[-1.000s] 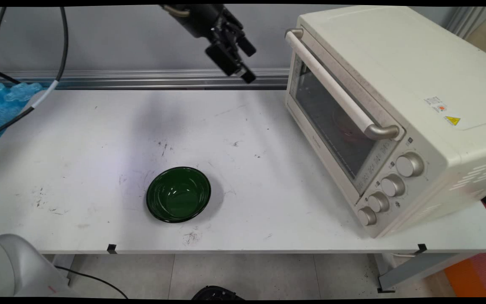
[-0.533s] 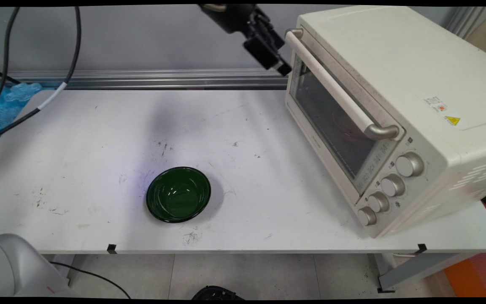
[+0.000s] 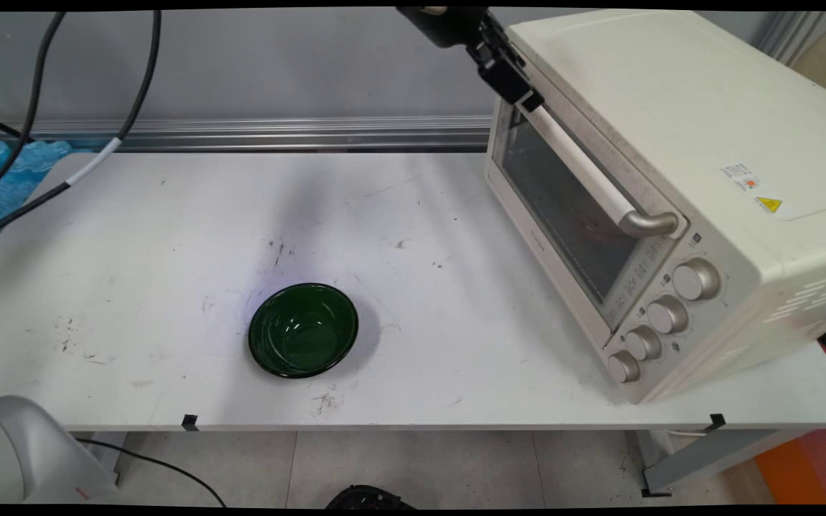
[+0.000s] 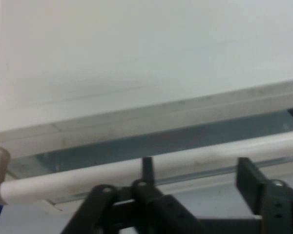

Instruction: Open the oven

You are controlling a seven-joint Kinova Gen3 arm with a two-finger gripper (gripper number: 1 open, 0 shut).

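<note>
- End effector [image 3: 524, 97] is held open at the far end of the oven's [image 3: 678, 143] door handle [image 4: 136, 170].
- Green bowl [image 3: 303, 330] is seen well apart on the worktop [image 3: 133, 236].

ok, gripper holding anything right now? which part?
Nothing held. The gripper is open at the far end of the oven's handle; in the hand view its fingers stand apart in front of the bar, not closed on it.
</note>
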